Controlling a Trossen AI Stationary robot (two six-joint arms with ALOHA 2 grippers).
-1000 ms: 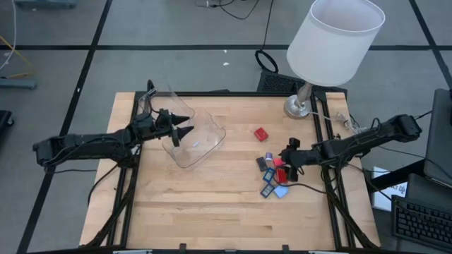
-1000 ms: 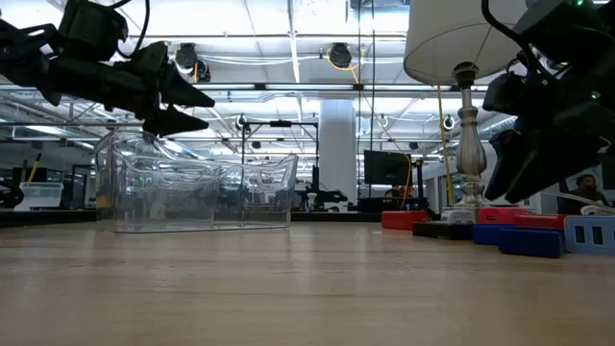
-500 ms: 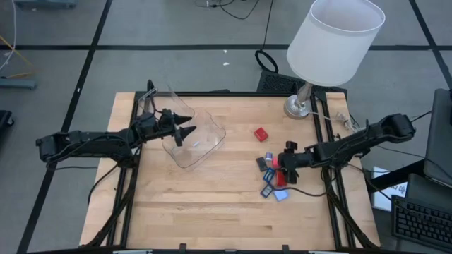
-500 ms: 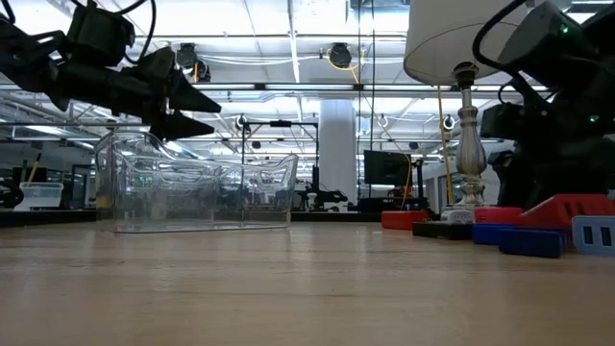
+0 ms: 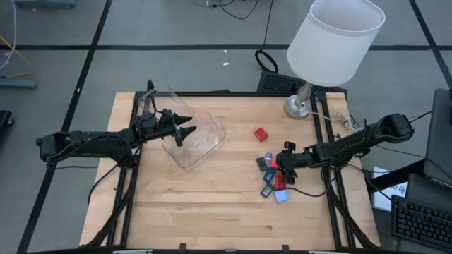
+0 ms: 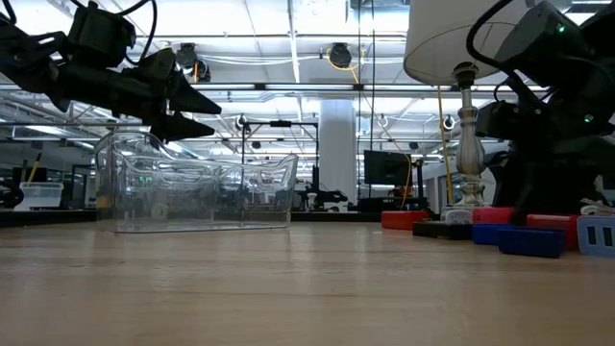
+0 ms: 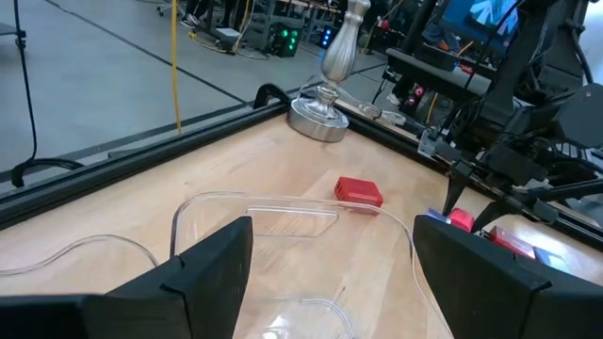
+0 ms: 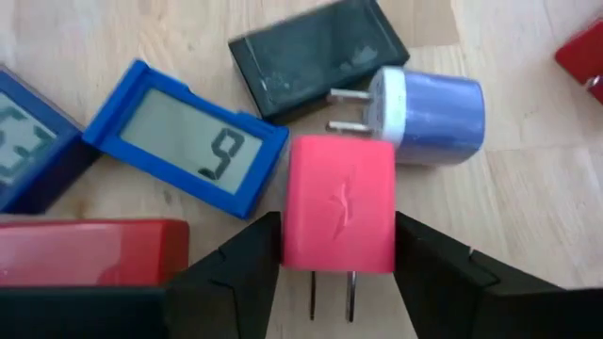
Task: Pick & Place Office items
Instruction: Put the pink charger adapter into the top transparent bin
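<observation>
The office items lie in a cluster [image 5: 272, 176] at the table's right. They include a pink-red plug charger [image 8: 339, 202], a blue plug [image 8: 433, 113], blue display pieces [image 8: 184, 141], a black rectangle [image 8: 316, 52] and a red block [image 8: 89, 250]. A red cube [image 5: 261, 133] sits apart, farther back. My right gripper [image 5: 282, 167] is down in the cluster, closed on the pink-red charger. My left gripper [image 5: 186, 132] hovers open over the clear container [image 5: 194, 141], which rests on the table at the left. My right gripper pinches the pink-red charger's body by its two opposite side faces [image 8: 290, 235], one finger [image 8: 240, 273] on each. The fingers slant down from above and from the table's right. The charger lies flat on the table, its prongs [image 8: 330, 294] pointing back between the fingers.
A white-shaded lamp [image 5: 335, 39] stands at the far right, its base [image 5: 300, 106] on the table's corner. Black rails run along the table's left and right edges. Bare wood lies across the middle and the near half of the table.
My right gripper has sunk onto the cluster, ending around the pink-red charger. My left gripper has stayed over the container.
</observation>
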